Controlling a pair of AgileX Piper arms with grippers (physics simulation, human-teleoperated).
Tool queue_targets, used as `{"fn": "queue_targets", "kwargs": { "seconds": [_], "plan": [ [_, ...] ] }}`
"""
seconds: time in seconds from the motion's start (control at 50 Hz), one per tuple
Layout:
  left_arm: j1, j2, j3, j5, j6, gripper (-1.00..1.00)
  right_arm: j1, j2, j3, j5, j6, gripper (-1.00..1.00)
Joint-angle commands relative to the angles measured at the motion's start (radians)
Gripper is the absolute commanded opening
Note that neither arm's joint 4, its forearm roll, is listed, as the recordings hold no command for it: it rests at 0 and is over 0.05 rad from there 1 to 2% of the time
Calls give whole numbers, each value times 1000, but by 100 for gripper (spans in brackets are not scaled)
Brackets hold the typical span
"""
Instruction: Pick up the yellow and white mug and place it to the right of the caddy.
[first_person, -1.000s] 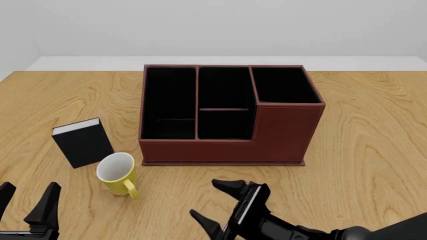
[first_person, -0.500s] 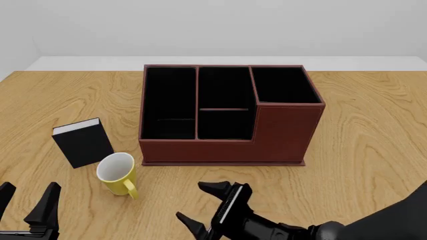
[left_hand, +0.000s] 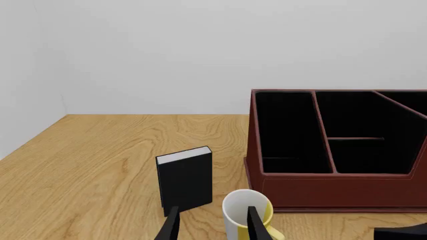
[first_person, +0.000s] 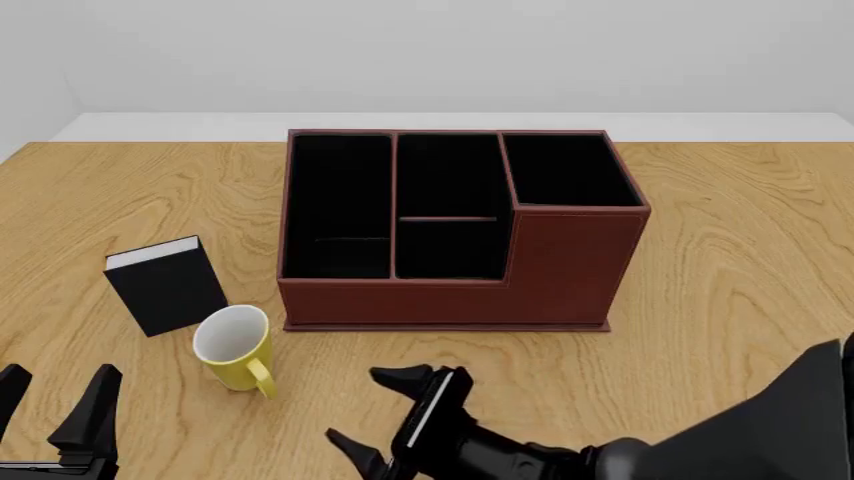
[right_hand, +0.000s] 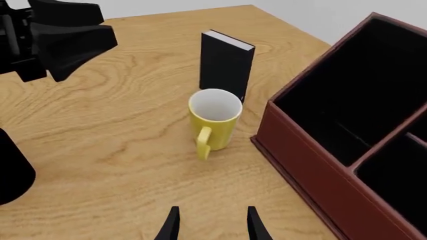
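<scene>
Mug (first_person: 236, 346): yellow outside, white inside, upright on the table (first_person: 747, 270), lower left of the front view, handle toward the camera. It stands near the caddy's lower left corner.

Caddy (first_person: 574, 262): reddish-brown, centre of frame.

Book (first_person: 166, 285): black, upright, just beside the mug.

Right gripper (first_person: 384, 418): bottom centre, fingers spread, empty.

Left gripper (first_person: 54, 412): bottom left corner, released, empty.

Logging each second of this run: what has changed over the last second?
The open right gripper slid left across the table's near edge toward the small yellow and white mug, holding nothing. The mug, reddish-brown caddy, black book and left gripper stayed put.
</scene>
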Motion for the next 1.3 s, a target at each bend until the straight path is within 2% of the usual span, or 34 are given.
{"fn": "queue_targets", "kwargs": {
  "seconds": [0.02,1.3],
  "plan": [
    [0,0,0,0,0,100,16,24,-41,18,-1,100],
    [0,0,0,0,0,100,47,180,-263,112,6,100]
  ]
}}
